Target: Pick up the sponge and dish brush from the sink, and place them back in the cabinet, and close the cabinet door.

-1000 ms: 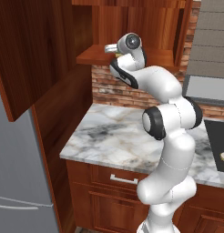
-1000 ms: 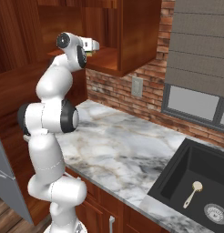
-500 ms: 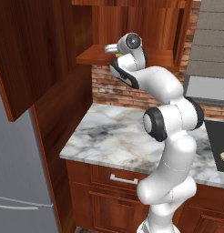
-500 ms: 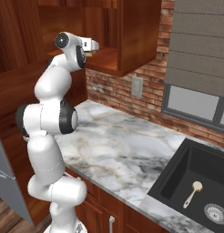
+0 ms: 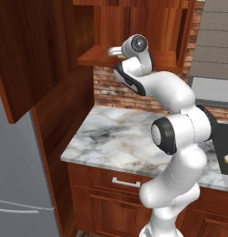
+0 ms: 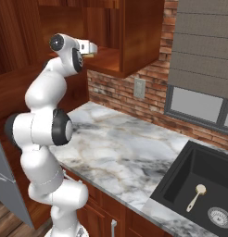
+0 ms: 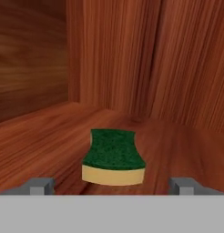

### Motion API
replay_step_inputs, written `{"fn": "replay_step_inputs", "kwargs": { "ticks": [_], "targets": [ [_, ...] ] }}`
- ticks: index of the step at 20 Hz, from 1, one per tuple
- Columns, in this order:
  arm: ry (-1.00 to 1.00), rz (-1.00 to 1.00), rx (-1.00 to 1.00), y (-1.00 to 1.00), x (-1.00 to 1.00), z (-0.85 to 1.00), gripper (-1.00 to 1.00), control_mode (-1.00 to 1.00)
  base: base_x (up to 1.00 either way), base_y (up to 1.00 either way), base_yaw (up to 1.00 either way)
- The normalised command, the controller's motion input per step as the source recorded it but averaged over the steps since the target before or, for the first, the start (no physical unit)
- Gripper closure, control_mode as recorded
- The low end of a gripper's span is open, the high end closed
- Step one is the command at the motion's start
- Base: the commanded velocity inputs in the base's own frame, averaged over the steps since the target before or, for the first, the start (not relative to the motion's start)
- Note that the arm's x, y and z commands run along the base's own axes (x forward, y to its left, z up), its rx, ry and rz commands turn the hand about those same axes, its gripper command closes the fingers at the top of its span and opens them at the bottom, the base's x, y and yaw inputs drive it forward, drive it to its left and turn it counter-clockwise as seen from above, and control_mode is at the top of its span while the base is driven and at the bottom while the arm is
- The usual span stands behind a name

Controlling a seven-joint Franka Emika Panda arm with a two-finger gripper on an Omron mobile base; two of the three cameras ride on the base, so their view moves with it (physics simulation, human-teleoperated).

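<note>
The sponge [image 7: 114,157] lies green side up on the wooden shelf inside the cabinet [image 7: 50,136], free of the fingers. My gripper [image 7: 113,186] is open, with one fingertip on either side of the sponge's near edge. From the base views the gripper [image 5: 113,52] [image 6: 91,47] reaches into the cabinet [image 5: 99,58] [image 6: 134,41] at shelf height. The cabinet door [image 5: 32,60] stands swung open to the left. Far off to the right, the dish brush [image 6: 196,196] [image 5: 227,162] lies in the black sink [image 6: 176,187], beside its silver drain.
A marble counter [image 6: 120,152] [image 5: 111,139] runs below the cabinet, over drawers with silver handles [image 5: 125,183]. The grey fridge [image 5: 18,194] stands at the left. A brick wall with an outlet [image 6: 139,88] and a window [image 6: 199,104] lie behind.
</note>
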Motion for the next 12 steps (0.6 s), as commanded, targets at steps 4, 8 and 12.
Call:
{"fn": "replay_step_inputs", "kwargs": {
  "ticks": [4, 8, 12],
  "targets": [
    [0.0, 0.0, 0.0, 0.0, -0.55, 0.0, -1.0, -1.0, 0.0, 0.0, 0.0],
    [0.0, 0.0, 0.0, 0.0, -0.6, 0.0, -1.0, -1.0, 0.0, 0.0, 0.0],
    [0.0, 0.0, 0.0, 0.0, -0.62, 0.0, -1.0, -1.0, 0.0, 0.0, 0.0]
  ]
}}
